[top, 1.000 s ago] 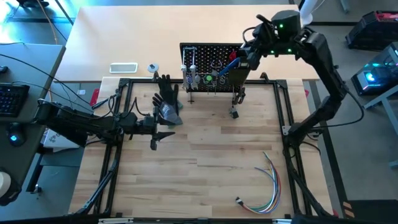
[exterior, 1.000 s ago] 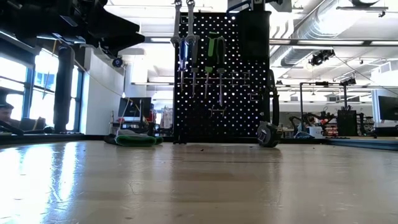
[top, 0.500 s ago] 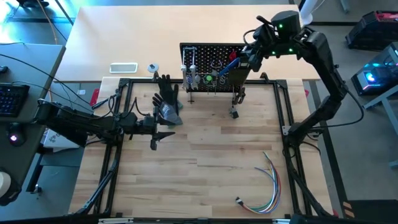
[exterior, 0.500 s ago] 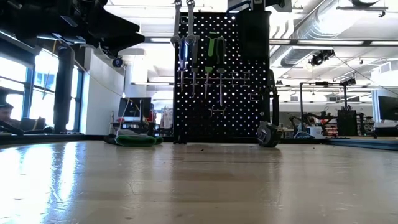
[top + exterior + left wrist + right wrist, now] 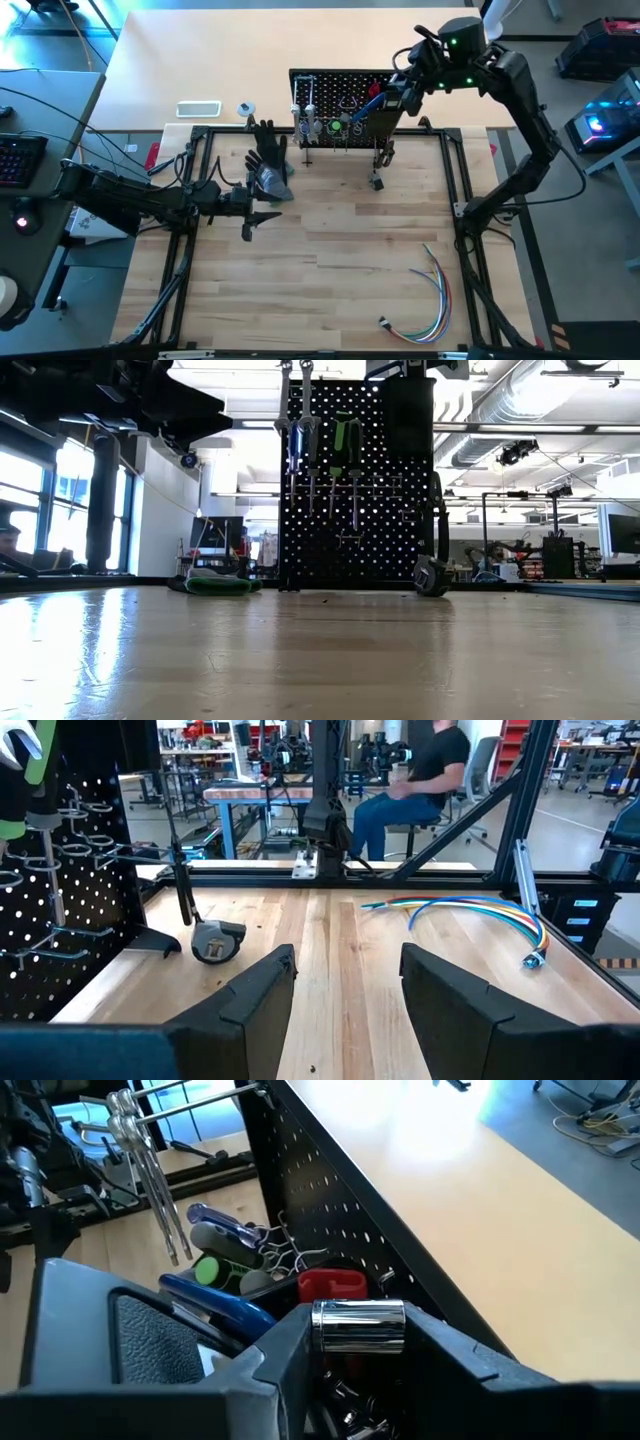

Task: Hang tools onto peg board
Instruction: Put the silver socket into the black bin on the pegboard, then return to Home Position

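Peg board: the black peg board [image 5: 340, 85] stands up at about 12 o'clock on the wooden table [image 5: 320, 260], at the far edge.
Coloured wires: near the front of the table, at about 5 o'clock, lies a bundle of coloured wires [image 5: 425, 298].
Left gripper: the left gripper [image 5: 262, 215] waits at about 9 o'clock, well above the table. Its two dark fingers [image 5: 255, 1000] are partly open and hold nothing.
Black glove: the black glove [image 5: 268, 160] lies at about 10 o'clock, just past the left gripper and near the board's left side.
Tools: silver wrenches [image 5: 150, 1165] hang on a hook of the board. A green-handled screwdriver hangs beside them. A blue-handled tool [image 5: 225, 1230] and a red-handled tool [image 5: 376, 97] sit close together by the bin.
Box bin: the black box bin [image 5: 380, 125] is on the board's right side.
Right gripper: the right gripper [image 5: 358, 1342] is at about 1 o'clock, just above the bin. A shiny silver socket [image 5: 358, 1326] sits between its fingers; I cannot tell if they grip it.
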You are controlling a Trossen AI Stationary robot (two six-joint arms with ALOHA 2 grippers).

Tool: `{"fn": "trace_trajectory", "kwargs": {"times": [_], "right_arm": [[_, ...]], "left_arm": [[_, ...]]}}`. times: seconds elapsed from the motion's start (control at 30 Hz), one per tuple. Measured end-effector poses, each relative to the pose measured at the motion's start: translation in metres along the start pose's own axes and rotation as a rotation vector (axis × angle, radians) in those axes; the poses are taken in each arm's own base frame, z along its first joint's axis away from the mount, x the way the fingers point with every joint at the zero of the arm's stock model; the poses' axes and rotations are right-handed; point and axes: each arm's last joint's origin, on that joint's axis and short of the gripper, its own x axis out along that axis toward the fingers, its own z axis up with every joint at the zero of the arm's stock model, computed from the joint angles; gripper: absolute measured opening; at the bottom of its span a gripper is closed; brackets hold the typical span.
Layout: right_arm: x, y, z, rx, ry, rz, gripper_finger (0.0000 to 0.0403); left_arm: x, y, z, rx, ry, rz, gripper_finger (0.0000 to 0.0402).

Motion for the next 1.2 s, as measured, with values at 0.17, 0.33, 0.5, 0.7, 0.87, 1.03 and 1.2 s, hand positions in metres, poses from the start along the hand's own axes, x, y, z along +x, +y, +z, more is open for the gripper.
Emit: {"fn": "trace_trajectory", "kwargs": {"times": [0.17,0.33,0.5,0.7,0.87,1.03,1.2], "right_arm": [[0.000,0.000,0.000,0.000,0.000,0.008,0.0131],[0.000,0.001,0.000,-0.011,-0.004,0.022,0.0133],[-0.003,0.001,0.001,-0.002,-0.017,0.022,0.0175],[-0.005,0.001,0.001,0.000,-0.021,0.016,0.0215],[-0.013,0.001,0.003,-0.008,-0.059,-0.034,0.0217],[-0.035,0.003,0.008,-0.024,-0.165,-0.099,0.0218],[-0.062,0.012,0.008,-0.047,-0.243,-0.117,0.0218]], "left_arm": [[0.000,0.000,0.000,-0.002,0.002,0.000,0.0177],[0.000,0.000,-0.001,-0.003,0.007,0.000,0.0177],[0.000,0.000,-0.001,-0.002,0.009,0.000,0.0177],[0.000,0.000,-0.002,-0.001,0.017,0.000,0.0177],[0.000,0.000,-0.002,-0.006,0.022,0.000,0.0177],[0.000,0.000,-0.002,-0.009,0.022,0.000,0.0177],[0.000,0.000,-0.001,-0.010,0.013,0.003,0.0177]]}}
